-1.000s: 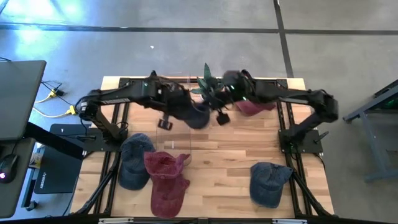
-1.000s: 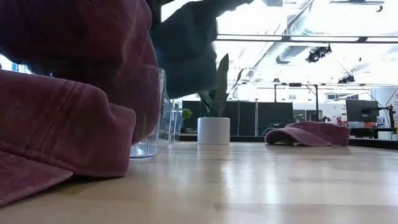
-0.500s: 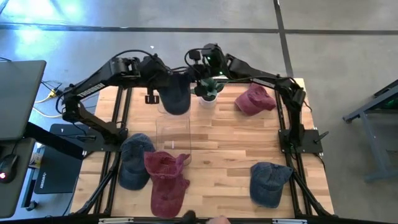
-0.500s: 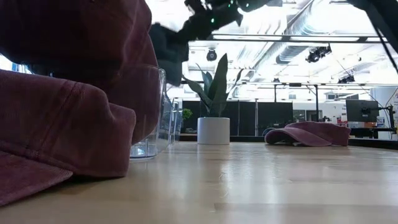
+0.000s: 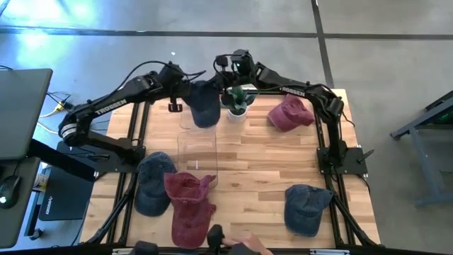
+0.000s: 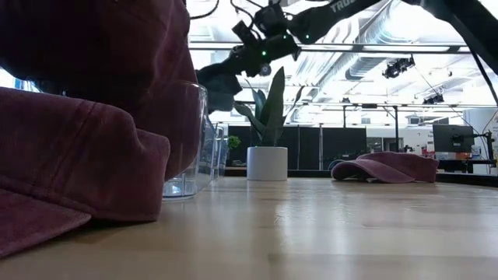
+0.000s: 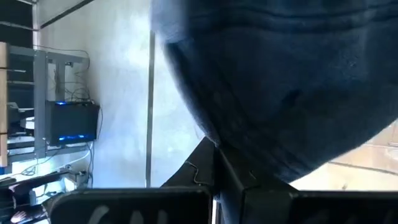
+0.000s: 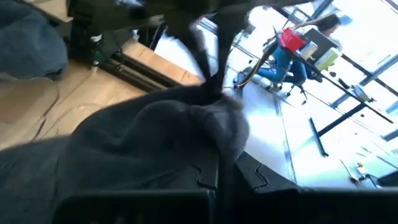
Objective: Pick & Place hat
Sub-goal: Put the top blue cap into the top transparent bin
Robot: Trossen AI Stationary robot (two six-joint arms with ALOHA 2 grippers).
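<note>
A dark blue hat (image 5: pixel 204 106) hangs in the air over the far part of the table, just beyond a clear container (image 5: pixel 197 150). Both grippers are shut on it. My left gripper (image 5: pixel 190 92) comes at it from the left and my right gripper (image 5: pixel 225 76) from the right. The low view shows the hat (image 6: pixel 219 82) well above the table top, beside the right gripper (image 6: pixel 261 50). In the left wrist view the hat (image 7: pixel 280 81) fills the upper right of the picture. In the right wrist view its cloth (image 8: pixel 143 149) bunches in front of the fingers. My left gripper pinches the hat's cloth (image 7: pixel 249 158) between its two fingers, slanting down from the table's left; which part of the hat this is I cannot tell. The hat is lifted clear and hangs below the fingers. My right gripper pinches a bunched fold of the hat's cloth (image 8: pixel 221 134) between its two fingers, coming nearly level from the right. The hat sags slack away from the fingers toward the left gripper.
A potted plant (image 5: pixel 237 105) stands right beside the hanging hat. A maroon hat (image 5: pixel 290 113) lies at the far right. A blue hat (image 5: pixel 154 183) and a maroon hat (image 5: pixel 190 207) lie near left, another blue hat (image 5: pixel 308 209) near right.
Both grippers have carried the dark blue hat toward the table's far edge and a little to the left, from over the middle to beside the plant. They stay shut on it, and the hat stays clear of the table.
</note>
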